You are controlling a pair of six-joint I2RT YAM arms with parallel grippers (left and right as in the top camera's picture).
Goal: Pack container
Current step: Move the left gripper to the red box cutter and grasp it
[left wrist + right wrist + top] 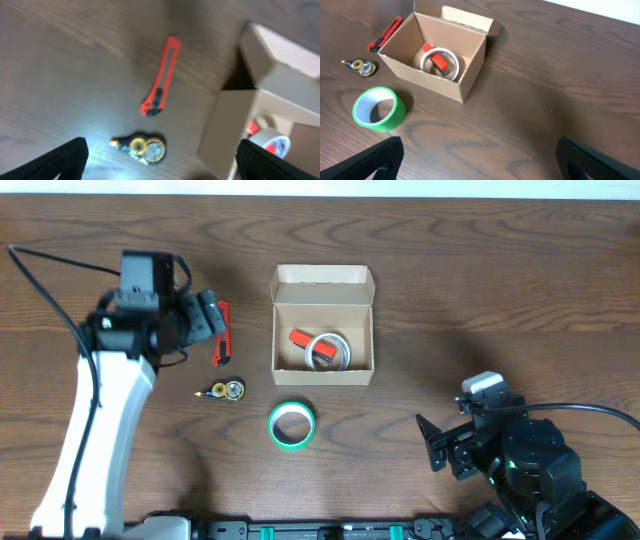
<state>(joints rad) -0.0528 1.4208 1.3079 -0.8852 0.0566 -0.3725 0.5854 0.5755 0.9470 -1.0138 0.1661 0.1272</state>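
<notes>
Tan cardboard forms the container (322, 377), which sits mid-table on the dark wood table (520, 280) in the overhead view. Its flap lid (322, 277) is thrown back on the far side, and a pale tape roll (332, 350) lies inside with a red item (300, 338) against it. A green tape roll (291, 425) lies flat just near of the box and apart from it. A red utility knife (221, 338) lies to the box's left, with a small gold trinket (226, 390) on its near side. The left gripper (208, 315) hovers over the far end of the knife. The right gripper (435, 445) hangs near and right, well apart from the box, with its jaws spread. From the left wrist, blurred, the knife lies at centre with the trinket nearer. The box and its raised flap fill the right side, and the pale roll shows inside. The dark fingers (67, 160) stand wide at the lower corners and hold nothing. From the right wrist, the open box sits far and left with the roll and red item within. The green roll lies on its near left, and the knife and trinket sit beyond at the left edge. This gripper's fingers (375, 162) are also spread wide and empty.
</notes>
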